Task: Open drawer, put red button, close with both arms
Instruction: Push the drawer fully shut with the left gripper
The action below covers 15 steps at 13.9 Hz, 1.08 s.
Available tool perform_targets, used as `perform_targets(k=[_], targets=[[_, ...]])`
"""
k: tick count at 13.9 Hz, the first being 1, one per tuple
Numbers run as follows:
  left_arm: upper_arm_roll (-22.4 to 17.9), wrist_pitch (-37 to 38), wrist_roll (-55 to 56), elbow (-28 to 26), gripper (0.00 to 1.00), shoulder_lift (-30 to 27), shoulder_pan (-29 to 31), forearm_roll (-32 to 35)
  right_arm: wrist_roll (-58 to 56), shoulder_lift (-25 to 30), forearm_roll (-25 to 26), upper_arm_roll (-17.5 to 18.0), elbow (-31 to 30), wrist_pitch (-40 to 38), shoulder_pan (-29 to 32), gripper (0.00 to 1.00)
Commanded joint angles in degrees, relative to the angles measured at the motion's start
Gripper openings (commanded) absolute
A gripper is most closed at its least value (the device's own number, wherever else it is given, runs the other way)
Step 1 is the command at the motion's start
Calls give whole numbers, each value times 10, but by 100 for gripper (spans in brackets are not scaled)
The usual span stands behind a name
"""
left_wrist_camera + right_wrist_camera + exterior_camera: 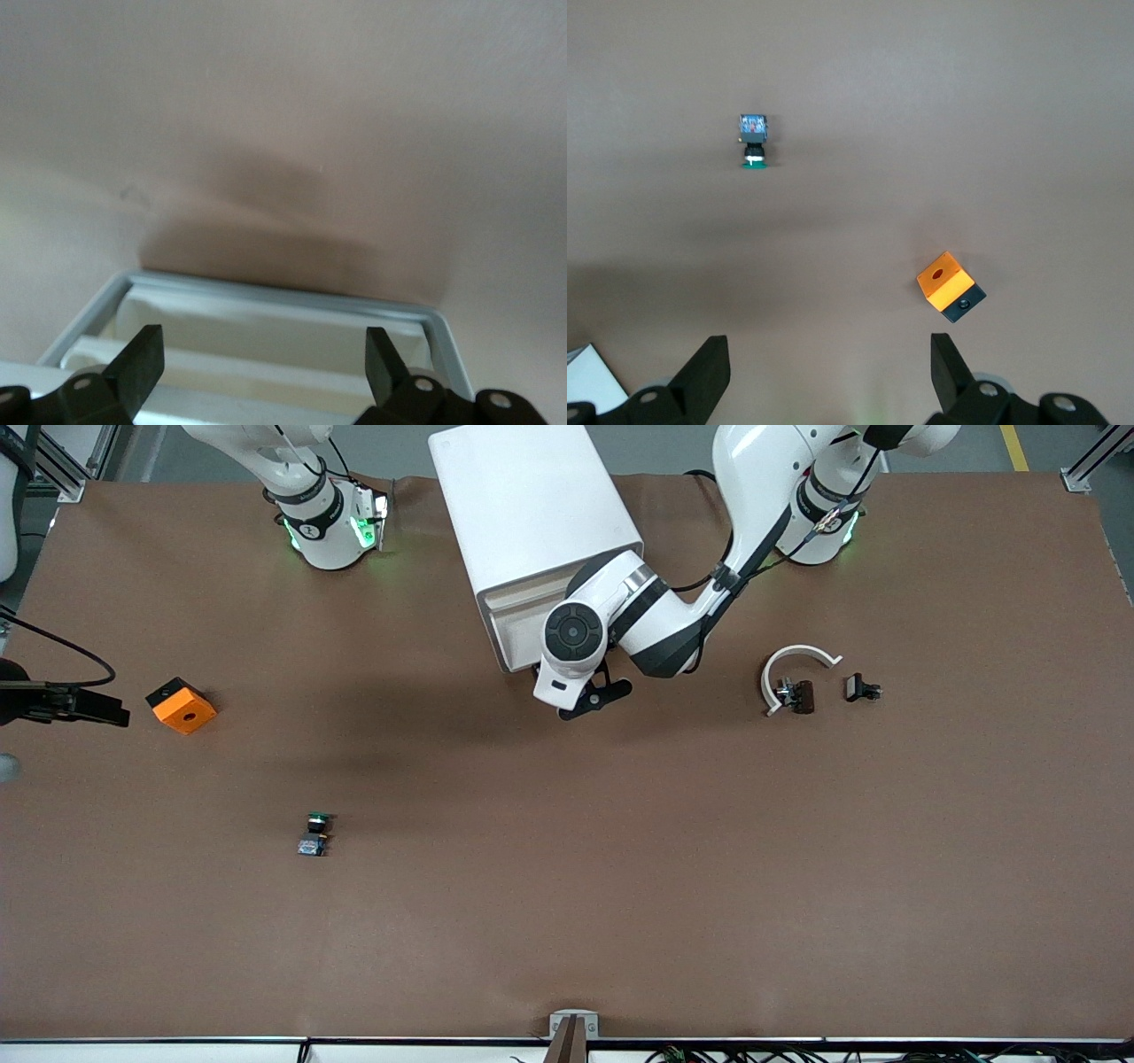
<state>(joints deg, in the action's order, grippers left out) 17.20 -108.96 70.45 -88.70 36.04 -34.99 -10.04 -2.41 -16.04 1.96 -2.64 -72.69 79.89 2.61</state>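
The white cabinet (532,522) stands at the robots' edge of the table, its cream drawer fronts (518,620) facing the front camera, none visibly pulled out. My left gripper (595,695) hangs just in front of those fronts. In the left wrist view it (263,363) is open and empty above a cream drawer front (266,341). A small dark-capped piece (797,696), possibly the red button, lies toward the left arm's end. My right gripper (830,354) is open and empty high over the table.
A white curved piece (793,664) arcs around the dark-capped piece, with a small black part (861,688) beside it. Toward the right arm's end lie an orange cube with a hole (182,706) (948,283) and a green-capped button (314,834) (753,140).
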Motion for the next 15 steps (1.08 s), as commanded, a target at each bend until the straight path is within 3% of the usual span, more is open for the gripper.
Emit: perform_targets(k=[1, 8, 15], targets=[[13, 15, 31, -12, 100, -13, 4, -31, -6, 7, 5, 11, 32, -41, 15, 100], [26, 37, 59, -12, 100, 4, 1, -92, -5, 50, -23, 13, 52, -54, 18, 100], [28, 37, 48, -9, 100, 9, 0, -96, -4, 107, -34, 14, -17, -58, 22, 100]])
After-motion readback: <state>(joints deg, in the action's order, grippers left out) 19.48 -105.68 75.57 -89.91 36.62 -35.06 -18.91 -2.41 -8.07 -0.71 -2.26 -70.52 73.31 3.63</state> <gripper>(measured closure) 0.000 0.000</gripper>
